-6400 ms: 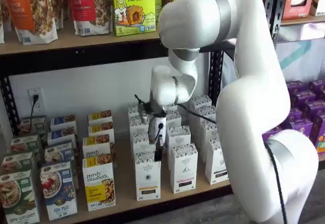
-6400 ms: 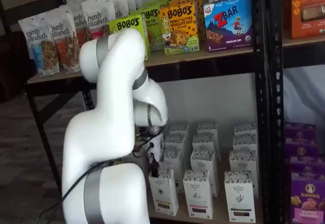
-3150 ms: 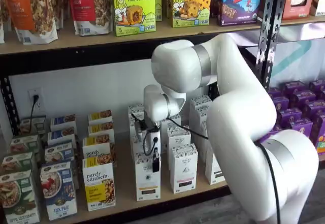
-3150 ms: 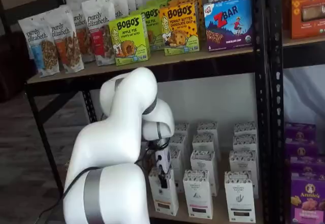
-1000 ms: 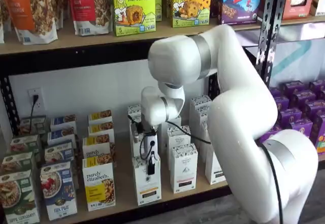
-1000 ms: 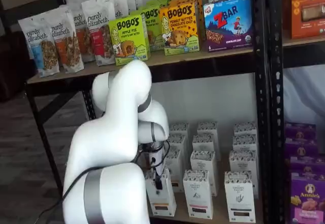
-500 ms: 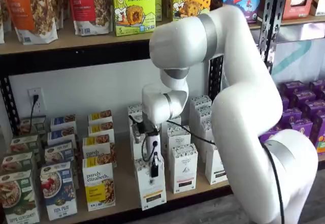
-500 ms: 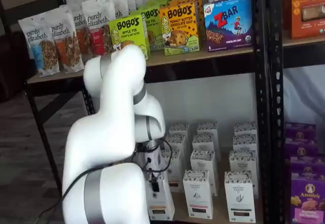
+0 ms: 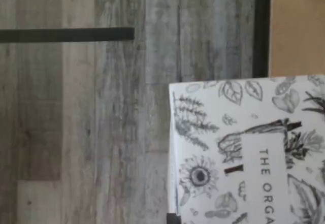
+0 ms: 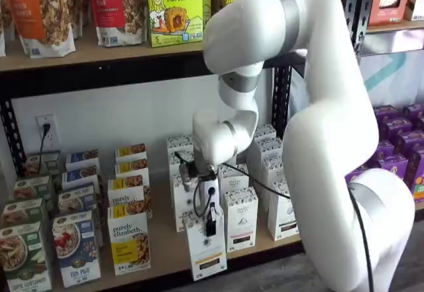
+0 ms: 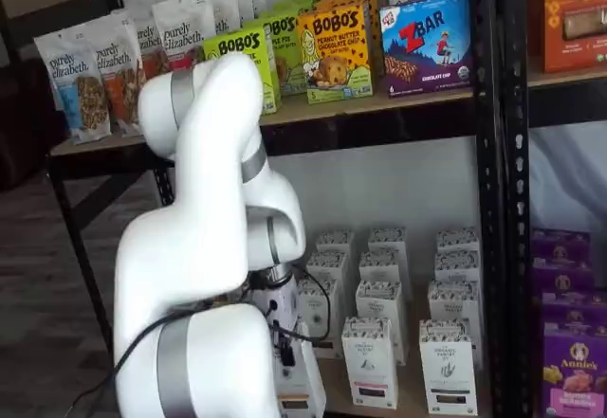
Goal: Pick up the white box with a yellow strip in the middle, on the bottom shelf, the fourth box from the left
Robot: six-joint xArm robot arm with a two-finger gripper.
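Wrist view: we see the white box (image 9: 249,153) top, leaf-and-flower print, now hanging over grey plank floor, with only a sliver of the bottom shelf (image 9: 297,31) board showing past a black frame rail. We read that as the box clear of the shelf edge.

Shelf view, centre-lower frame: the gripper (image 10: 211,229) is clamped on the white box (image 10: 207,252), black fingers down over its front. Half a second back the box stood further left and further in; it has now come forward and right, its base at or past the front lip of the bottom shelf (image 10: 162,242). Pick looks done, we're in the pull-out. The neighbour carton (image 10: 240,219) sits just to its right, near, so a swing that way could clip it. Purely Elizabeth boxes (image 10: 129,242) to the left are well apart.

Other shelf view, bottom centre: the white box (image 11: 302,390) is mostly visible beside the arm, low at the frame edge, forward of the remaining cartons (image 11: 370,361). We can see the fingers here.
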